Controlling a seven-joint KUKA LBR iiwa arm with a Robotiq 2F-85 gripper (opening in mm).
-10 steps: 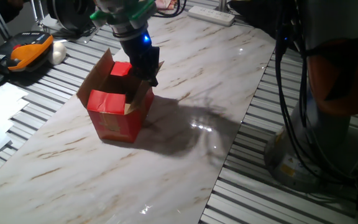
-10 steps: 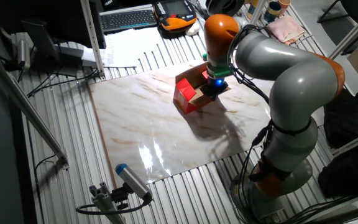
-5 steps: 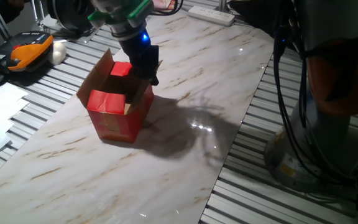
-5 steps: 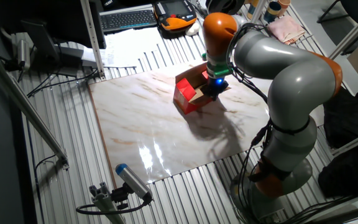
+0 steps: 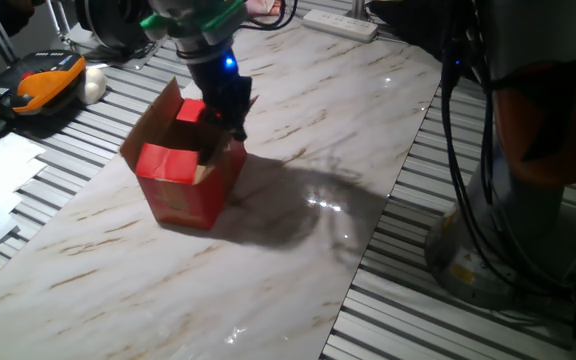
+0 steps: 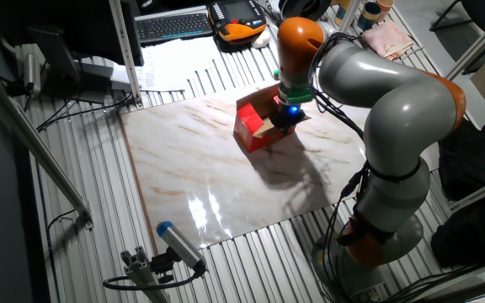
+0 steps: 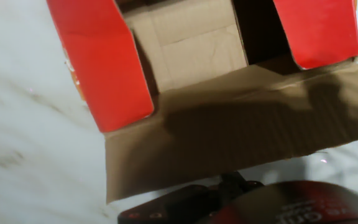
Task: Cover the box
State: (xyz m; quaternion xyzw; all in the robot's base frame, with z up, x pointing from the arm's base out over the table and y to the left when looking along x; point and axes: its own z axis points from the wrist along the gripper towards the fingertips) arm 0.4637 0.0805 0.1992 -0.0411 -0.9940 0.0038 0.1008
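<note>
Change: box [image 5: 190,180] nudged slightly left | Place: mid-table, flaps open | Gripper [image 5: 236,128] at near flap, fingers shut on nothing | Handling: I judge light, bendy cardboard; push flap edges.

The box [image 5: 190,172] was a small red carton standing upright on the marble tabletop [image 5: 298,230], its top open. Two red flaps folded inward, one brown flap lay spread outward, another stood raised. Its inside was plain brown cardboard.
</note>
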